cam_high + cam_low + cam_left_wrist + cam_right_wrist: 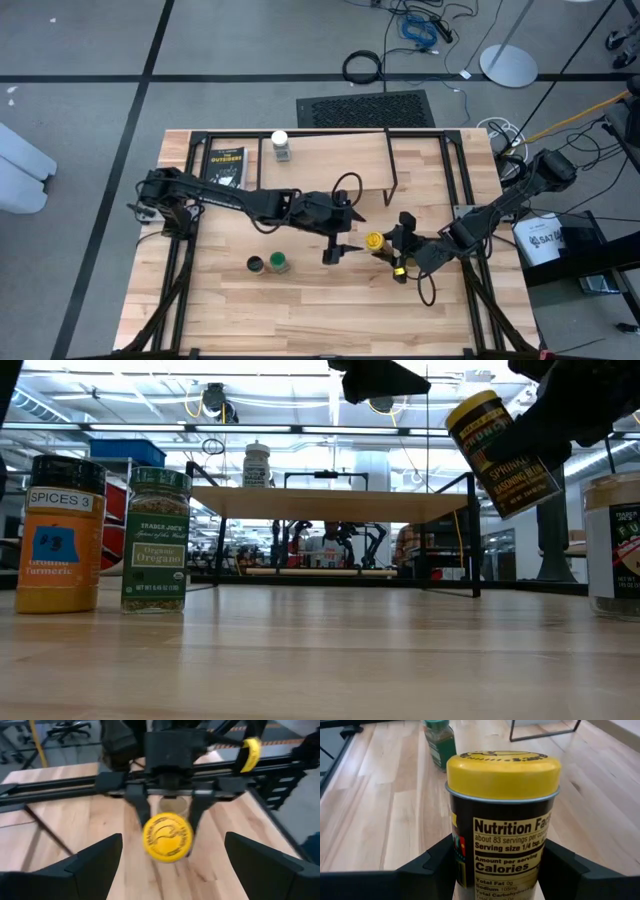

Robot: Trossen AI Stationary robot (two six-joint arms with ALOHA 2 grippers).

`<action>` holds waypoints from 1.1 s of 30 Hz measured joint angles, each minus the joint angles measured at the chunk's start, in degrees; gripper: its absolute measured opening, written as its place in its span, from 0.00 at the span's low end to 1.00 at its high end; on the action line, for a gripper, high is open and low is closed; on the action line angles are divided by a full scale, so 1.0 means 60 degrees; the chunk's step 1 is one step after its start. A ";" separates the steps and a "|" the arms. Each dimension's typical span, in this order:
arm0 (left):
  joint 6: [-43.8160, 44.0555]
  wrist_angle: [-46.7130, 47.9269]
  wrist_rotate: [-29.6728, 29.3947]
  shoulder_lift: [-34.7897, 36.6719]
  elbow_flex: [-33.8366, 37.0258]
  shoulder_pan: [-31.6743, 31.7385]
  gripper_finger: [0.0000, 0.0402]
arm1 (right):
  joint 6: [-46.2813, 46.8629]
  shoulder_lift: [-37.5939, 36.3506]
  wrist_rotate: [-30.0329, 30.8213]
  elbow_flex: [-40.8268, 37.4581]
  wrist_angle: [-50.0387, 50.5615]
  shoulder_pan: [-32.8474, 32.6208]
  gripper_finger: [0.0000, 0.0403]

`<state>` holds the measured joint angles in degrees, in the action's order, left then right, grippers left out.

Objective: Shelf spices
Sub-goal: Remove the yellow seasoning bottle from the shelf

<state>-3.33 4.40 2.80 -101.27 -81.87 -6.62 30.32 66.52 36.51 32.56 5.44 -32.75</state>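
Note:
My right gripper [392, 250] is shut on a yellow-lidded spice jar [374, 241] and holds it above the table's middle. My left gripper [340, 250] hangs open just left of that jar, its fingers [100, 865] wide apart, facing the yellow lid [167, 837] without touching it. A white-lidded jar [281, 145] stands on the shelf [330, 503]. A dark-lidded orange jar [60, 535] and a green-lidded jar [155, 540] stand upright side by side on the tabletop. A tan-lidded jar [612, 545] stands on the table at the right. My right gripper pinches the lower part of the jar's body [470, 870] between its two fingers, one on each side. The fingers come from the table's right, slanting down. The jar is lifted clear of the table and tilted [500, 450], its lid toward my left gripper.
A flat black packet [226, 165] lies at the table's far left. The shelf's thin black legs [392, 165] stand behind both grippers. Bare wood [330, 310] lies between the grippers and the near edge.

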 joint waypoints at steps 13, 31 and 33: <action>-0.0065 -0.0480 0.0037 -0.0479 -0.0008 -0.0036 0.90 | 0.0042 0.0004 0.0206 0.0000 -0.0169 0.0000 0.52; -0.0313 -0.1386 0.0480 -0.1093 -0.0007 0.0270 0.90 | -0.0197 0.0007 0.0146 0.0000 -0.0306 0.0000 0.52; -0.0273 -0.1486 0.0663 -0.1164 -0.0007 0.0270 0.90 | -0.0199 0.0007 0.0147 0.0000 -0.0304 0.0004 0.52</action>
<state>-4.97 -4.52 6.78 -108.26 -81.91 -4.99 29.12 66.57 37.39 32.56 3.62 -32.73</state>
